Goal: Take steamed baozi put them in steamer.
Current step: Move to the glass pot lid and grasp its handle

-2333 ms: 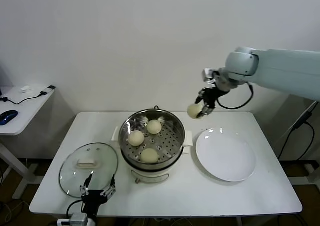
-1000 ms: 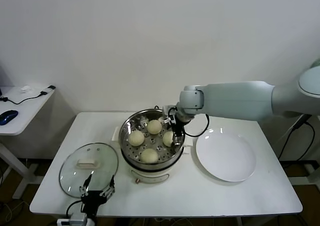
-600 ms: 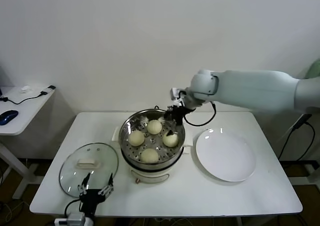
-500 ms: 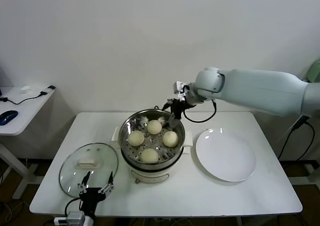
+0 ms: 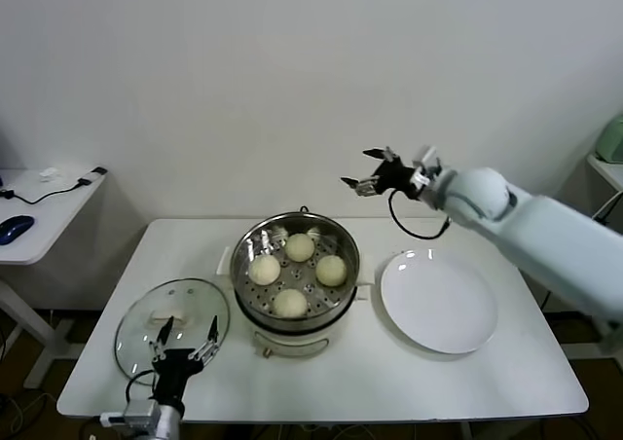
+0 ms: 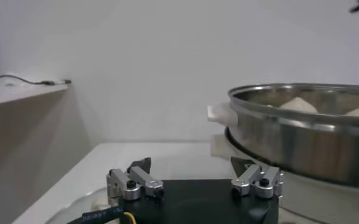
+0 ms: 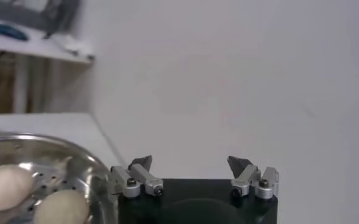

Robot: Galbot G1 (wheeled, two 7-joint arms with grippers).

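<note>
Head view: steamer (image 5: 255,294) at table (image 5: 487,386) centre, holding four baozi on its perforated tray, at 12 (image 5: 300,247), 3 (image 5: 331,270), 6 (image 5: 289,304) and 9 o'clock (image 5: 265,269), each apart from its neighbours. White plate (image 5: 438,302) just beside the steamer at 3 o'clock, bare. Glass lid (image 5: 171,325) flat on the table at the steamer's 8 o'clock, white handle up. Right gripper (image 5: 368,170) raised in the air above the steamer's 1 o'clock edge, well clear of the rim, fingers spread wide and holding nothing, pale arm (image 5: 545,236) reaching in from 3 o'clock. Left gripper (image 5: 182,342) low at the table's 7 o'clock edge, over the near rim of the lid, fingers likewise spread wide and empty. Side desk (image 5: 39,216) with a blue mouse (image 5: 17,228) at 9 o'clock. Left wrist view: left gripper (image 6: 194,175) with both fingertips wide apart, nothing between them; steel wall of the steamer (image 6: 301,137) close ahead, tops of two baozi (image 6: 298,104) just showing over its rim. Right wrist view: right gripper (image 7: 191,172) spread wide against the bare wall, empty; part of the steamer (image 7: 51,155) below, with two baozi (image 7: 7,187) on the perforated tray.
</note>
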